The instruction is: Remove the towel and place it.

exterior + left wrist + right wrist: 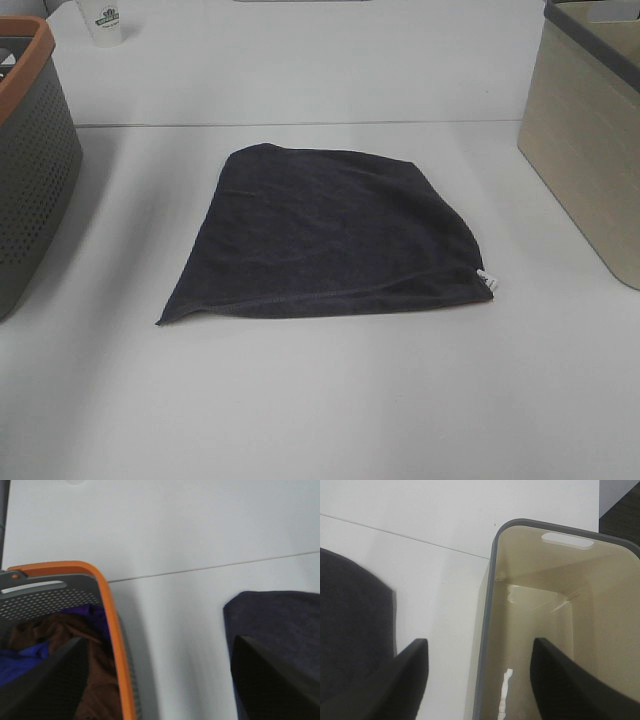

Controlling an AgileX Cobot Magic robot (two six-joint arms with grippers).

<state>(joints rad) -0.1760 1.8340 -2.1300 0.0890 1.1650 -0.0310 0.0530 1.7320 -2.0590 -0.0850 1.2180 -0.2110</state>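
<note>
The towel (325, 235) lay spread flat in the middle of the desk (320, 410), its white tag (486, 281) toward the right edge, between the grey basket with the orange rim (30, 150) at the left edge and the beige bin (590, 130) at the right. Neither gripper touched it. The left gripper (157, 680) hung with its jaws apart above the basket's rim; the right gripper (480, 680), jaws apart too, hung over the bin's near wall. As I judged it, nothing was done: grasping, lifting and placing all remained.

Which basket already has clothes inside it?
The grey basket with the orange rim, on the left, holds brown and blue-purple clothes. The beige basket on the right holds no clothes.
</note>
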